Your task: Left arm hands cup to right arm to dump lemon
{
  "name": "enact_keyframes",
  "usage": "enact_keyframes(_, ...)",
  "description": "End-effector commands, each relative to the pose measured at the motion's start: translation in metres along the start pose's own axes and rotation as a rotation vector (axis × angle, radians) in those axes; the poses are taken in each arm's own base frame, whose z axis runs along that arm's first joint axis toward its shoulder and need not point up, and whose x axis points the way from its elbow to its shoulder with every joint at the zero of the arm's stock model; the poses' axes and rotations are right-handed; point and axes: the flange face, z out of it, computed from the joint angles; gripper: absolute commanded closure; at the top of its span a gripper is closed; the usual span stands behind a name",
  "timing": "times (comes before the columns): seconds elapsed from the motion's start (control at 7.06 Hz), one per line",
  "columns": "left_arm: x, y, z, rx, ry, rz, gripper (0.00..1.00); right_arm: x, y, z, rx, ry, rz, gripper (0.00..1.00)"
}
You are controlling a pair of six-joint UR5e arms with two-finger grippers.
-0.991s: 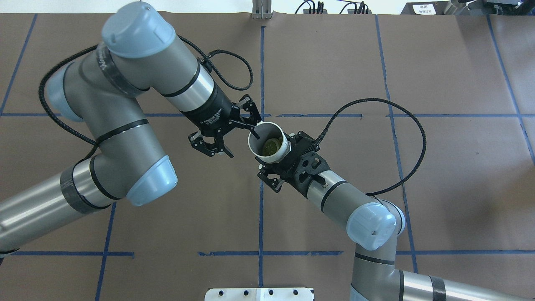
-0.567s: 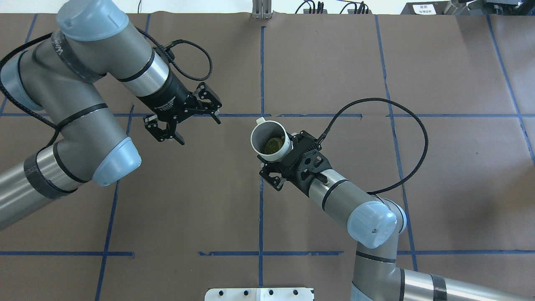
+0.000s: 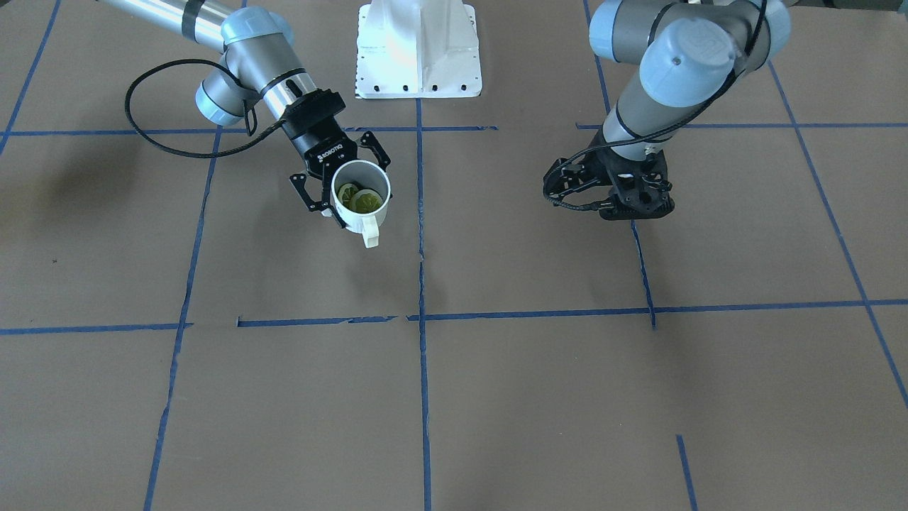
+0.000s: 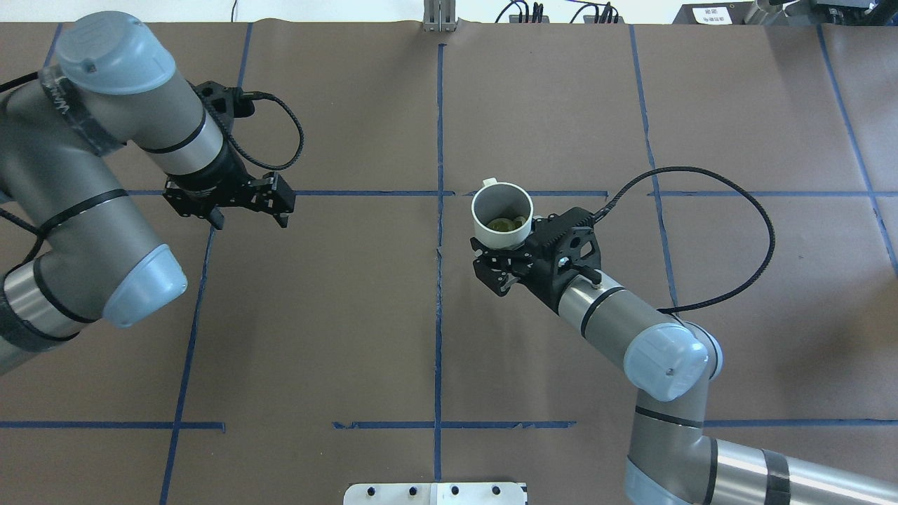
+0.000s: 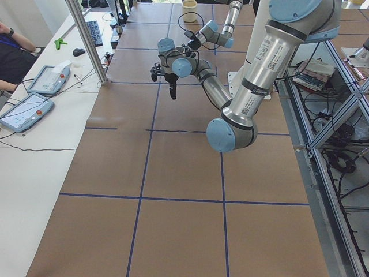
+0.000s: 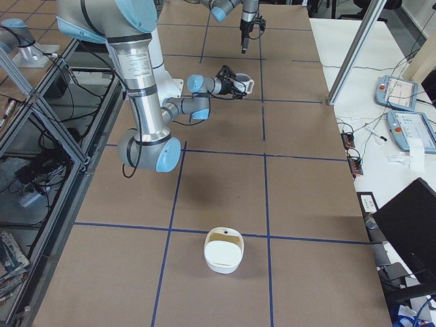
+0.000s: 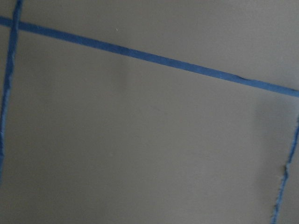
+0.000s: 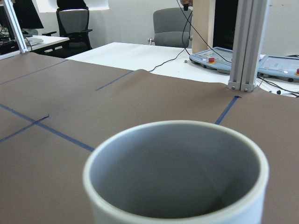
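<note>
While the brown-paper counter (image 4: 351,315), crossed by a grid of blue tape lines, fills most of every view, the two arms reach over it from the robot's white base (image 3: 418,50). The left arm (image 4: 105,161) is bent well out to its own side, far from the middle tape line. The right arm (image 4: 617,315) stretches forward and inward, just short of that line. A white bin (image 6: 223,251) stands on the counter, in the right-hand side view near that camera's end and well apart from both arms. The left gripper (image 4: 249,210) points down at the counter with its fingers spread apart and nothing between them; its wrist camera sees only paper and tape. The right gripper (image 4: 508,245), the one lettered ROBOTIQ, is clamped on the cup (image 4: 501,210), with a finger on either side of the white body below the rim. It holds the cup in the air above the counter, just on the robot's right of the middle line, with the mouth up and tipped a little. The loop handle points away from the robot. Inside, on the grey bottom, lies the lemon (image 4: 506,224), dull yellow-green; in the front-facing view it looks like two slices side by side.
</note>
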Motion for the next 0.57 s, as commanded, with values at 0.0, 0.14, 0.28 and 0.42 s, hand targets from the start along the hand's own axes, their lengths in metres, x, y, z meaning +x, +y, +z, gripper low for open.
enact_keyframes(0.0, -0.054, 0.036, -0.023, 0.035, -0.013, 0.071, 0.0, 0.087, -0.022, -0.051, 0.012, 0.084, 0.013, 0.72)
enact_keyframes(0.14, -0.06, 0.041, -0.031, 0.099, -0.052, 0.07, 0.0, 0.134, -0.029, -0.074, -0.042, 0.09, 0.005, 0.72)
enact_keyframes(0.28, -0.057, 0.041, -0.03, 0.111, -0.054, -0.011, 0.0, 0.18, -0.043, -0.109, -0.089, 0.097, 0.007, 0.72)
enact_keyframes(0.42, -0.048, 0.042, -0.031, 0.113, -0.043, -0.033, 0.0, 0.215, -0.049, -0.146, -0.138, 0.108, 0.014, 0.71)
